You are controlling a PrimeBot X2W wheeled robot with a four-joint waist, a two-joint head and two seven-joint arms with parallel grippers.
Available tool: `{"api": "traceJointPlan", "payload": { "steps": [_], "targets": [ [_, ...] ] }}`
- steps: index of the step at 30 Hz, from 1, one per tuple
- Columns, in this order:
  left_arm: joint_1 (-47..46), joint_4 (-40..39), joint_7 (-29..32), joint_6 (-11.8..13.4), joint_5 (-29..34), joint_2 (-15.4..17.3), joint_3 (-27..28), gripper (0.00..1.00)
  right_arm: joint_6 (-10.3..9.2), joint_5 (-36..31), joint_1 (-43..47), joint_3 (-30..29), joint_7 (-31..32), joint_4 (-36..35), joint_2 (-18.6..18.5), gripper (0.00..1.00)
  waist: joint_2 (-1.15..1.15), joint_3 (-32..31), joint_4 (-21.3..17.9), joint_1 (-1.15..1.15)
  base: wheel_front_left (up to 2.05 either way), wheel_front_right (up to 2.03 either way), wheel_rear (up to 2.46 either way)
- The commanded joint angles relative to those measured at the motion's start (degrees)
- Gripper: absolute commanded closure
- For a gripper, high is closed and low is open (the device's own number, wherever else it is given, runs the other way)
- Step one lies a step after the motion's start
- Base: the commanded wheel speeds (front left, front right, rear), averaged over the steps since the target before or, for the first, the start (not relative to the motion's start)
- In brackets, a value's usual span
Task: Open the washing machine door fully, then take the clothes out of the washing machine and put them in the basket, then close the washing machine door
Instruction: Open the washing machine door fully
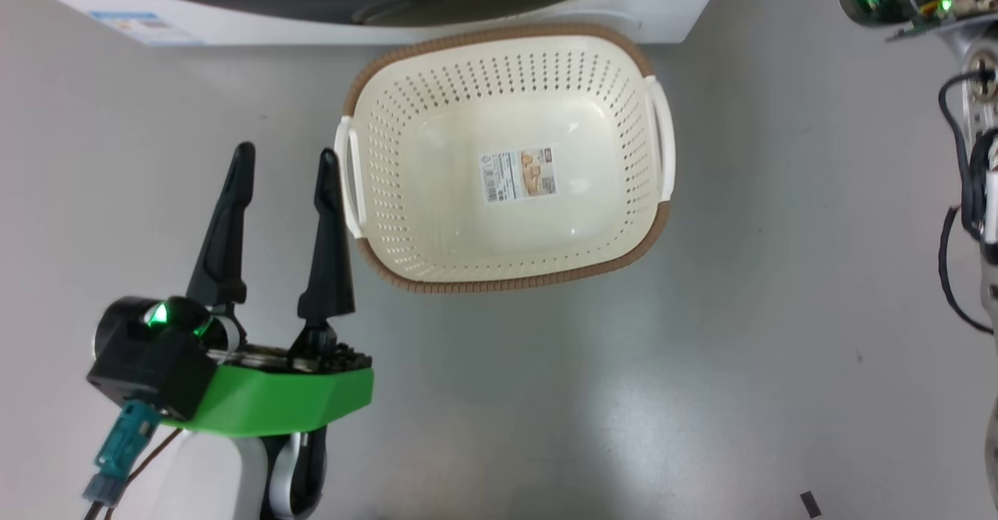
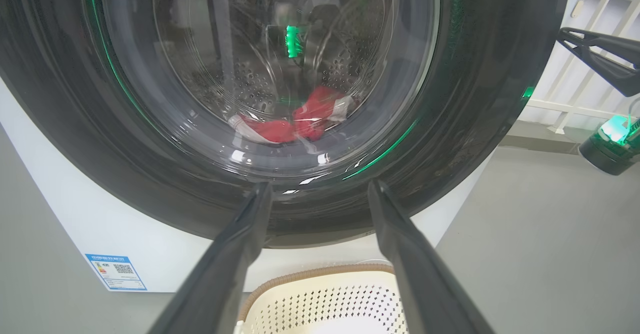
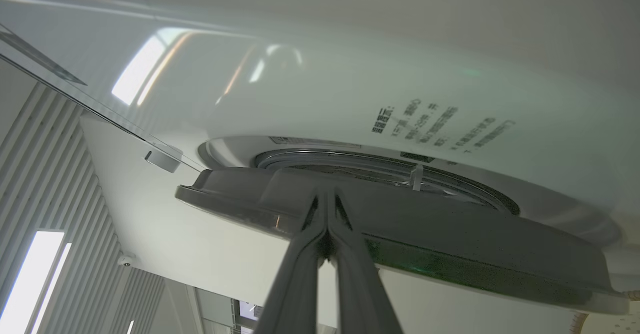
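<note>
- the left gripper (image 1: 287, 153) is hovering at the near left over the grey floor (image 1: 702, 395). its two long dark fingers are standing spread wide apart and gripping nothing, and the right finger of the pair is reaching just beside the basket's left handle.
- the basket (image 1: 507, 282) is sitting upright on the floor directly in front of the washing machine (image 2: 165, 254). its far rim is lying close to the machine's white base, and a label sticker (image 1: 521, 174) is showing on its pale bottom.
- the washing machine door (image 2: 475, 98) is facing the left wrist camera, its glossy black rim ringing the clear window and catching green reflections.
- the clothes (image 2: 300, 121) are lying inside the machine, low in the perforated drum (image 2: 345, 58) — a red heap with white trim, showing through the window.
- the right gripper (image 3: 326, 196) is reaching toward the machine at the far right, its fingers pressed together with nothing between them. their tips are meeting the door's grey edge, though whether they are actually touching it i cannot tell.
- in the right wrist view the door is standing slightly off the machine's white front — the ring of the opening is peeking out behind it.
- a blue sticker (image 2: 116, 271) is sitting low on the machine's front, to the left of the basket.
</note>
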Motion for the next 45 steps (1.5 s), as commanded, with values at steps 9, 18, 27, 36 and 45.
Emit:
{"api": "traceJointPlan", "payload": {
  "steps": [9,18,27,36,45],
  "targets": [
    [-1.99,-1.38,-0.45,0.51,0.02,1.02,0.26,0.00,0.03,1.76,-7.23,-0.92,8.42,2.46,2.13,1.00,0.00,3.81,1.56,0.00,0.00,0.00,0.00],
    [-3.53,-1.88,-0.45,0.29,-4.80,1.01,-0.81,0.00,0.03,0.40,-11.63,-1.06,14.05,6.71,1.17,1.00,0.00,4.93,3.13,0.00,0.00,0.00,0.00],
    [-4.37,-1.18,-0.45,0.71,-5.66,1.01,-1.80,0.00,0.03,0.93,-14.94,0.58,19.81,11.82,1.20,1.00,0.00,5.27,3.67,0.00,0.00,0.00,0.00],
    [-3.80,0.00,-0.45,0.77,-4.41,1.01,-1.54,0.00,0.03,2.10,-15.14,3.08,25.70,13.70,0.82,1.00,0.00,4.50,2.95,0.00,0.00,0.00,0.00],
    [-3.05,1.00,-0.45,0.55,-4.01,1.01,-0.91,0.00,0.03,2.20,-12.85,5.53,29.48,14.44,0.20,1.00,0.00,1.88,2.61,0.00,0.00,0.00,0.00]
  ]
}}
